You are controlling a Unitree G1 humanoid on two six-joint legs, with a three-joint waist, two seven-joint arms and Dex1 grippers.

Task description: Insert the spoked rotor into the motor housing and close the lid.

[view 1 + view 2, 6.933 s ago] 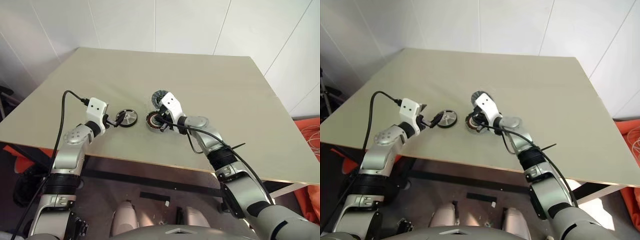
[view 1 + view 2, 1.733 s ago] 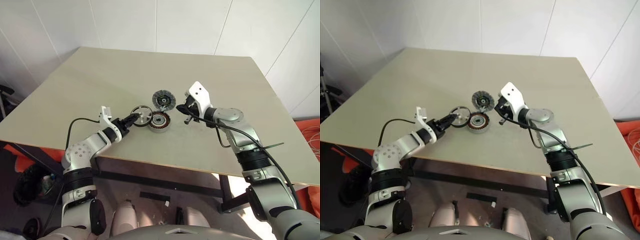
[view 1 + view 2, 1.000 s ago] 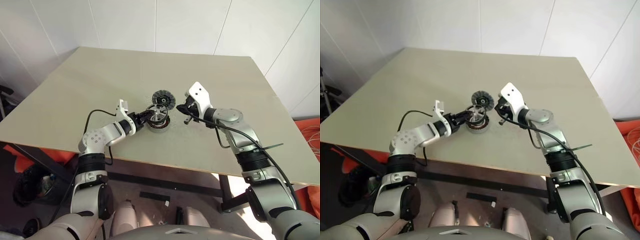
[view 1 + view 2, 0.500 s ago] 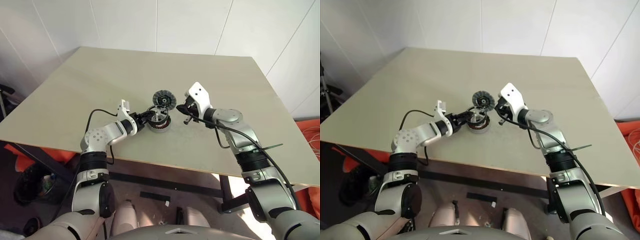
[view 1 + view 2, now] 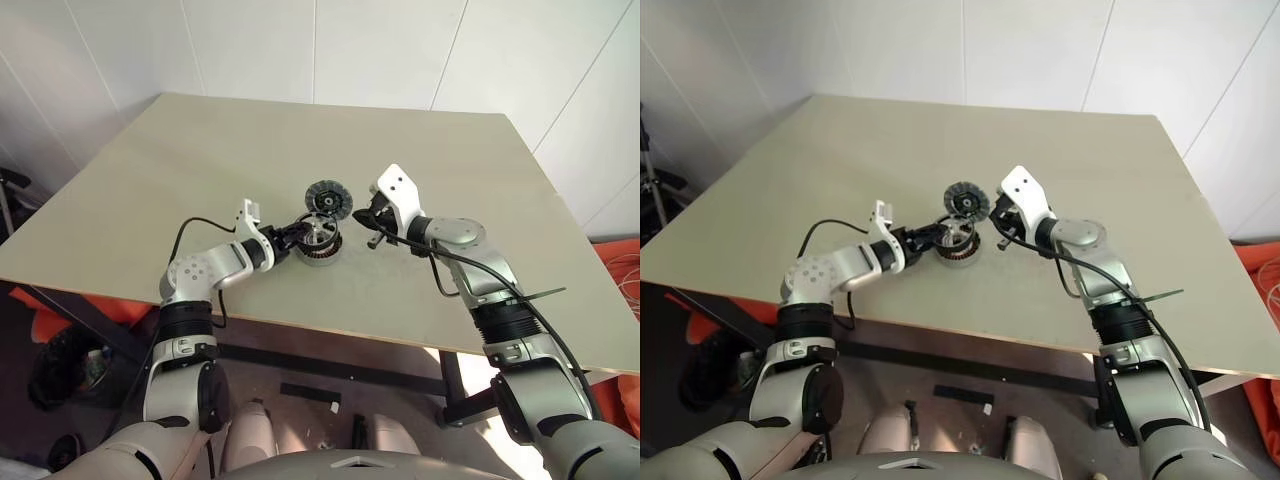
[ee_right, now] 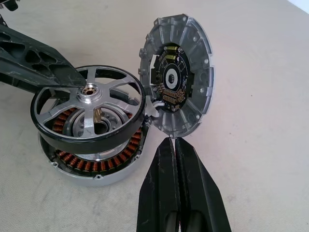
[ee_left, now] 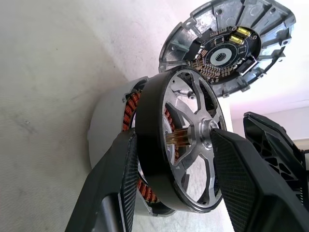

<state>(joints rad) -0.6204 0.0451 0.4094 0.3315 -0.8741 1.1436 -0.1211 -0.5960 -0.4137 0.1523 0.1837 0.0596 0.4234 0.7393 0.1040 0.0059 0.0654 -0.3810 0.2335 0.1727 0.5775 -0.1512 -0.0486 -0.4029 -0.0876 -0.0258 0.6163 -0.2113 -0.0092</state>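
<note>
Lid (image 6: 179,75) tilted against housing (image 6: 91,164) rim.

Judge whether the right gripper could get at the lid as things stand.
Probably yes: the right gripper, shut, points at the lid across bare table; the rotor in the left gripper sits off to one side.

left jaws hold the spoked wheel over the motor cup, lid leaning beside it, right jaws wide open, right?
Not quite: the right gripper is shut, as the right wrist view shows. The left gripper does hold the spoked wheel over the motor cup, the lid leaning beside it.
</note>
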